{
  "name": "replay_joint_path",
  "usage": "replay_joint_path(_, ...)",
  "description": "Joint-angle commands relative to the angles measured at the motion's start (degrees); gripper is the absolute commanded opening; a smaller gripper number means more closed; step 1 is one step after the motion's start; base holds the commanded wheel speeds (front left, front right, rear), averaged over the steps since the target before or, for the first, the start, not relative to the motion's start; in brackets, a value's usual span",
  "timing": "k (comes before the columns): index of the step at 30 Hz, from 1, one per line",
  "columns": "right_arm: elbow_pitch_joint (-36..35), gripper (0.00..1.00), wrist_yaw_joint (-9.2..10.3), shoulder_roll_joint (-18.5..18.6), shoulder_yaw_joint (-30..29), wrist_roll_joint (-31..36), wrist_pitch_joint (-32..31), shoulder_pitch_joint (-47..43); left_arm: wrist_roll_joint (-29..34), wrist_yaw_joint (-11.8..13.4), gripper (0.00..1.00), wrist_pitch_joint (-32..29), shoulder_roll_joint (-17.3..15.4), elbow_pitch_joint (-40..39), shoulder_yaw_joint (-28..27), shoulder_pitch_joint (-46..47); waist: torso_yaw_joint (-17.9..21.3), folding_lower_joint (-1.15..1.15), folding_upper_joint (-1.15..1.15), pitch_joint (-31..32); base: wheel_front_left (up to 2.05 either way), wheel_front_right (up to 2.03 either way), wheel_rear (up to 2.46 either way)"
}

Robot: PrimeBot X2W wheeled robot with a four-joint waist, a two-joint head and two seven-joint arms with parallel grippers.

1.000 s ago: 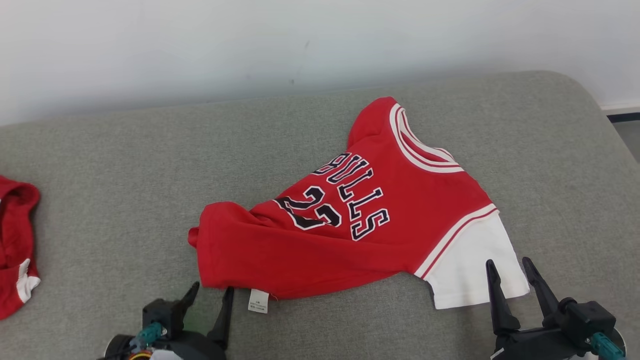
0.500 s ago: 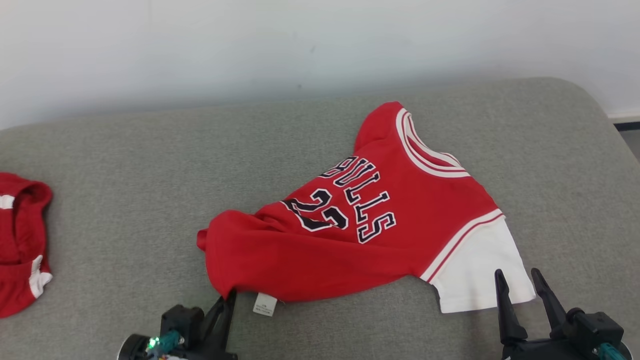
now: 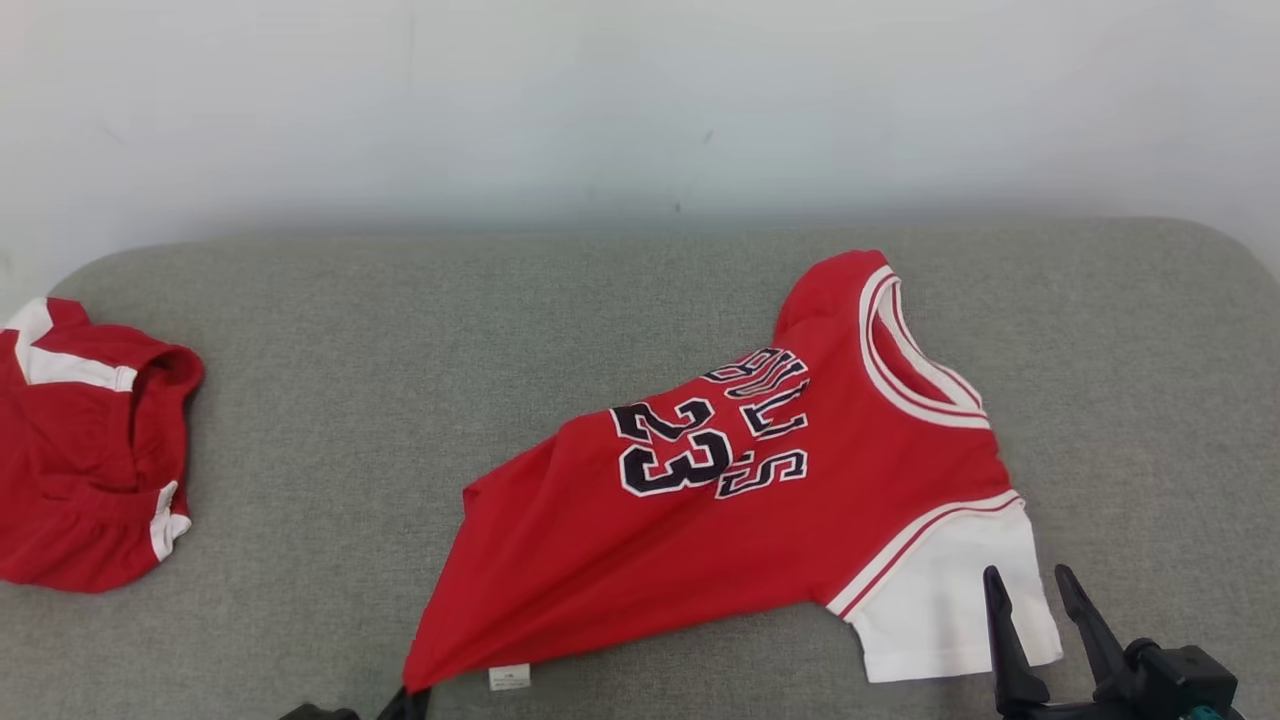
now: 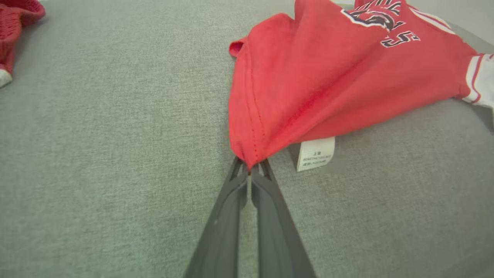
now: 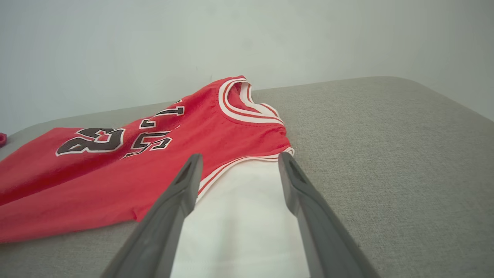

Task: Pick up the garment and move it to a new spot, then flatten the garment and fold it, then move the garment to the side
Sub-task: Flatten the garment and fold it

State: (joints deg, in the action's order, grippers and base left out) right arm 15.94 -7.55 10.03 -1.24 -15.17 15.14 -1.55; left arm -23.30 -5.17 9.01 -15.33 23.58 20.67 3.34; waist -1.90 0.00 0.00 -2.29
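**Jersey (image 3: pixel 760 500) corner pinched for pick-up.**
Left gripper (image 4: pixel 250 170) clamps the hem (image 4: pixel 247 152) beside the label (image 4: pixel 315 153); right gripper (image 3: pixel 1026 575), wide and empty, should grip the sleeve (image 3: pixel 930 620) before lifting.

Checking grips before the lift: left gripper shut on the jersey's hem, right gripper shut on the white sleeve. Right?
No: the right gripper stands open over the white sleeve, per the right wrist view. The left gripper is shut on the jersey hem.
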Motion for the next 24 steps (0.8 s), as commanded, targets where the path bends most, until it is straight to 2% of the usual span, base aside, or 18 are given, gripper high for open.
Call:
replay_joint_path(1,0.22,1.0,0.13,0.08,0.17,-0.68,0.01,-0.58,-0.64,0.42,0.96,0.37,0.18,-0.54,-0.5,-0.7,-0.12,0.0,0.0,0.34,0.0,0.0,0.0)
replay_joint_path(2,0.38,1.0,0.13,0.17,0.25,-0.71,0.01,-0.6,-0.73,0.65,1.0,0.35,0.32,-0.76,-0.51,-1.28,-0.06,0.0,0.0,0.53,0.0,0.0,0.0)
replay_joint_path(7,0.57,1.0,0.13,0.59,-0.35,-1.02,0.01,-1.15,-2.85,1.86,1.0,3.07,1.66,-3.27,-2.15,-3.8,0.08,0.0,0.0,1.52,0.0,0.0,0.0)
replay_joint_path(12,0.21,1.0,0.13,0.79,-1.89,-0.99,0.01,-1.98,-3.64,3.53,1.0,5.18,1.58,-5.78,-4.89,-7.07,-0.2,0.0,0.0,1.91,0.0,0.0,0.0)
replay_joint_path(16,0.89,1.0,0.13,1.35,-3.19,-0.75,0.01,-2.36,-3.78,3.15,1.0,5.5,1.43,-5.36,-5.2,-7.66,-0.44,0.0,0.0,1.83,0.0,0.0,0.0)
replay_joint_path(24,6.86,1.0,0.13,2.67,-2.86,-0.23,-1.66,-0.37,-1.88,1.52,1.0,4.37,1.27,-0.47,-2.26,-3.85,0.15,0.0,0.0,0.81,0.0,0.0,0.0)
